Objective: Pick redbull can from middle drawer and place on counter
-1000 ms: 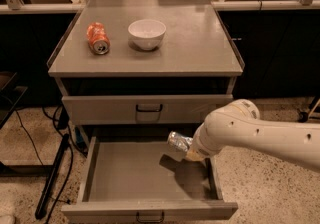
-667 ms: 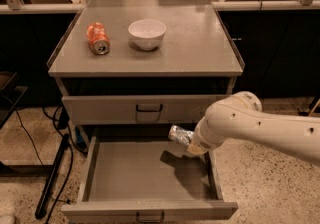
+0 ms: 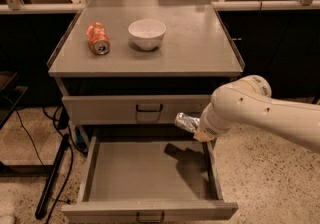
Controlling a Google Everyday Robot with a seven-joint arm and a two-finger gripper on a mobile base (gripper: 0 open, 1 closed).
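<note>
Camera view: bent arm (image 3: 260, 113) (entering from right) holds its pincer (image 3: 198, 128), gripping the redbull can (image 3: 185, 122), over the middle drawer (image 3: 135, 173).

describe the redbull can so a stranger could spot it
Find the grey drawer cabinet; its middle drawer is pulled open at the bottom. Above that drawer's right side, the gripper of the white arm holds the redbull can in the air. It is slim and silver, unlike the orange soda can lying on the counter.

Grey worktop (image 3: 190, 43), up beyond the claw (image 3: 194, 126).
The claw grips a redbull can (image 3: 184, 121); up-left of it sit a white bowl (image 3: 147, 33) and, farther left, a tipped orange soda can (image 3: 98, 38).
</note>
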